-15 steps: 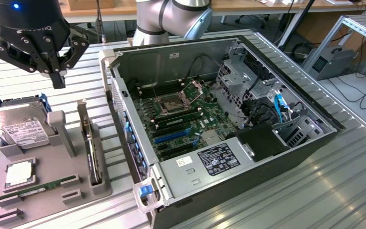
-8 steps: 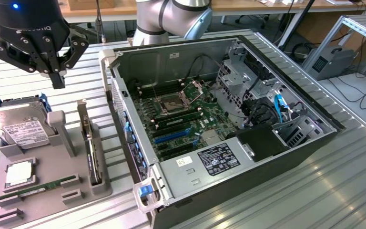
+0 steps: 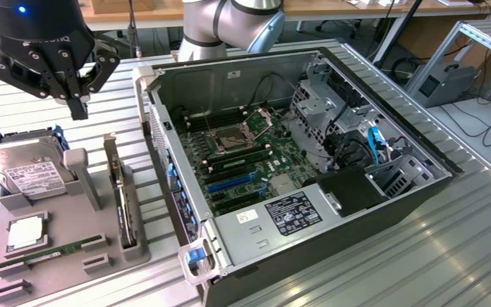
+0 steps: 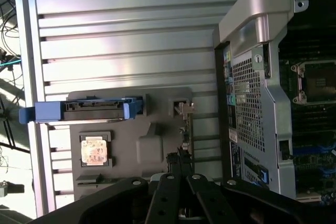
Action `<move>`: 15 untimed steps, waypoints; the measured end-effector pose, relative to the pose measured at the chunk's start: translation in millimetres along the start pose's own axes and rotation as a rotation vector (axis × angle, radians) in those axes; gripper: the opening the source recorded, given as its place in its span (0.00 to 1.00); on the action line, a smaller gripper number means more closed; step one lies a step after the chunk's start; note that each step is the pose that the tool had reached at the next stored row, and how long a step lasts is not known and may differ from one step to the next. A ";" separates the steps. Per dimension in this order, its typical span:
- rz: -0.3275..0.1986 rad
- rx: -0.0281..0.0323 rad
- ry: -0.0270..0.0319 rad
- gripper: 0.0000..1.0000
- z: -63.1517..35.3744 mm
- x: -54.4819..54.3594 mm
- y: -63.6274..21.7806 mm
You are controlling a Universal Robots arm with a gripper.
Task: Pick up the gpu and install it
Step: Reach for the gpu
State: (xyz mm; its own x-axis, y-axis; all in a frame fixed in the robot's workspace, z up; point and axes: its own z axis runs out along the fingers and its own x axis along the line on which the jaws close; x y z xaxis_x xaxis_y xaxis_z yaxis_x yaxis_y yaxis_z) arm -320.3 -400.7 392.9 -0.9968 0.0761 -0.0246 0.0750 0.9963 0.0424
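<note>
A ribbed metal table [image 3: 450, 256] is carrying everything. One open computer case [image 3: 433, 163] is lying on its side on it, showing its motherboard [image 3: 245, 160], with blue slots and loose cables inside. The case's perforated rear wall is standing between the board and the parts beside it.

The gripper [image 3: 77, 114] is hanging above the far end of the one grey tray [image 3: 75, 224], at the exterior view's left. Its fingers are pressed together and grasping nothing. In the wrist view the fingertips are lining up over the card's thin edge, well clear of it.

Four parts are sitting in the tray, one of each. The hard drive [image 3: 23, 169] with its white label is leaning at the outer side. The gpu [image 3: 124, 204] is standing on edge in a slotted holder on the side nearest the case, untouched. The square CPU [image 3: 25, 233] is lying flat, and the green RAM stick [image 3: 54, 251] is resting just beside it.
</note>
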 end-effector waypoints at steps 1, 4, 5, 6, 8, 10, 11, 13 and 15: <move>0.000 0.0000 0.0000 0.11 0.0 -0.2 -0.4; 0.000 -0.0001 0.0000 0.11 0.1 -0.8 -2.5; 0.000 0.0000 0.0000 0.11 0.1 -0.9 -3.0; 0.000 0.0000 0.0000 0.11 0.1 -0.9 -3.4; 0.000 0.0000 0.0000 0.11 0.1 -1.0 -4.3; 0.000 0.0000 0.0000 0.11 0.1 -1.1 -5.4; 0.000 0.0000 0.0000 0.11 0.1 -1.1 -6.0; 0.000 0.0000 0.0000 0.11 0.1 -1.2 -7.0; 0.000 0.0000 0.0000 0.11 0.1 -1.3 -8.1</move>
State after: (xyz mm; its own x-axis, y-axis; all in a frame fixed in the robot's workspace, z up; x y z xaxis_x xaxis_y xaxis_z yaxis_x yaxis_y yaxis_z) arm -319.6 -408.8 392.6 -0.9968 0.0762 -0.0246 0.0751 0.9963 0.0424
